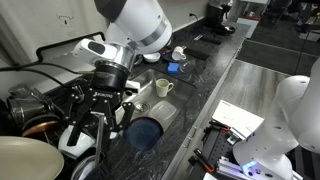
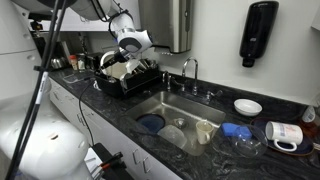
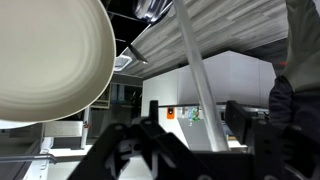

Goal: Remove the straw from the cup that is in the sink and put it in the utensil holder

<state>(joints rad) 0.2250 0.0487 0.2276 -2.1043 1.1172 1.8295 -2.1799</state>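
My gripper hangs over the black dish rack at the end of the counter, right beside the sink; it also shows in an exterior view. In the wrist view the pale straw runs slanted up through the gap between my two dark fingers. The fingers stand apart and neither visibly presses on it. The straw's lower end is hidden in the dark. The cream-white cup stands in the sink with no straw showing in it. I cannot pick out the utensil holder within the rack.
A large white plate stands close beside my gripper in the rack, with bowls around. A blue plate and a clear container lie in the sink. The chrome tap stands behind it. Dishes sit on the far counter.
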